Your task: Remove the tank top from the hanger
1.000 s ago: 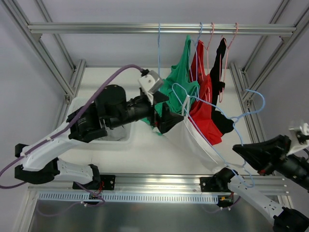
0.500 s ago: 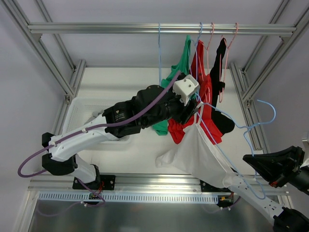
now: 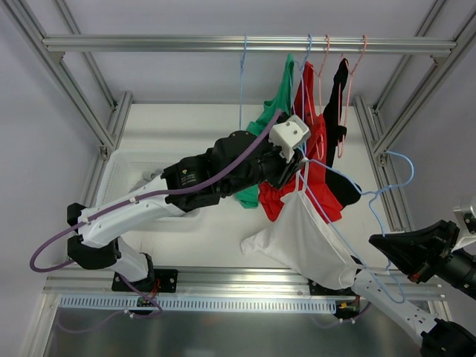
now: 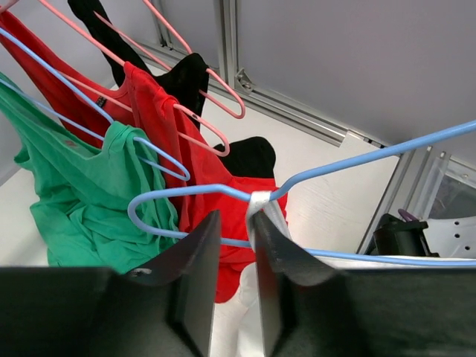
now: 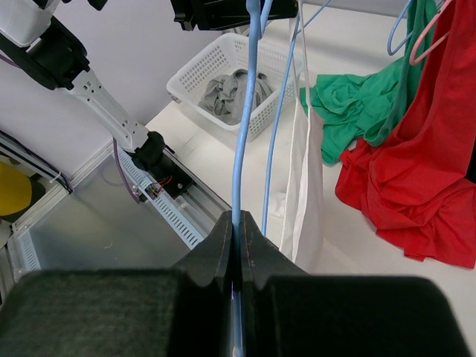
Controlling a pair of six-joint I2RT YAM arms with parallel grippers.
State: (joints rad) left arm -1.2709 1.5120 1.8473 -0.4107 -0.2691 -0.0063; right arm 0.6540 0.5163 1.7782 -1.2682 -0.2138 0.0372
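The white tank top (image 3: 305,238) hangs on a light blue hanger (image 3: 387,167) stretched slantwise across the middle of the table. My right gripper (image 5: 238,218) is shut on the hanger's wire (image 5: 245,111) at its lower end, near the front rail (image 3: 374,242). My left gripper (image 3: 296,165) is at the hanger's upper shoulder. In the left wrist view its jaws (image 4: 236,219) stand a narrow gap apart. The tank top's white strap (image 4: 260,202) loops over the wire right at the tip of the right finger. White cloth shows through the gap.
A green top (image 3: 271,126), a red top (image 3: 312,149) and a black top (image 3: 338,111) hang on wire hangers from the top rail (image 3: 186,44), close behind the left gripper. A white basket (image 3: 126,167) with grey clothes sits under the left arm.
My left gripper has moved a little right from in front of the green top to the hanger's shoulder, and its jaws have narrowed. The right gripper has shifted a little with the hanger.
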